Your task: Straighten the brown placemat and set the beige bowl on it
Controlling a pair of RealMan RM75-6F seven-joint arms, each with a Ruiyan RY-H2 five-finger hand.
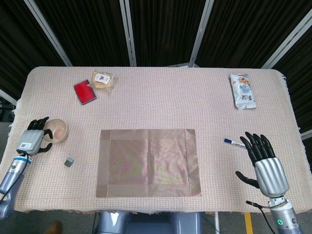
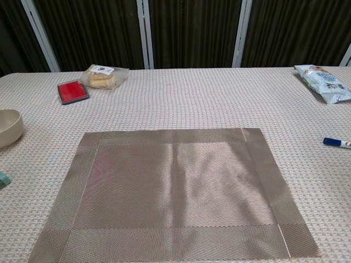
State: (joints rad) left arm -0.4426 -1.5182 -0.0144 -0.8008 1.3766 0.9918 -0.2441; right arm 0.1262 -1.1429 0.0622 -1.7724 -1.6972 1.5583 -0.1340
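The brown placemat (image 1: 148, 162) (image 2: 175, 192) lies flat at the table's front centre, its edges roughly parallel to the table edge. The beige bowl (image 1: 57, 129) (image 2: 10, 126) stands upright on the tablecloth, well left of the mat. My left hand (image 1: 33, 138) is against the bowl's left side with its fingers half closed and their tips at the rim; the bowl stays on the table. My right hand (image 1: 263, 161) hovers with fingers spread and nothing in it near the front right. Neither hand shows in the chest view.
A blue marker (image 1: 233, 142) (image 2: 335, 142) lies just left of my right hand. A small grey cube (image 1: 69, 162) sits between bowl and mat. At the back are a red pad (image 1: 84, 92), a wrapped pastry (image 1: 104, 80) and a snack bag (image 1: 242, 90).
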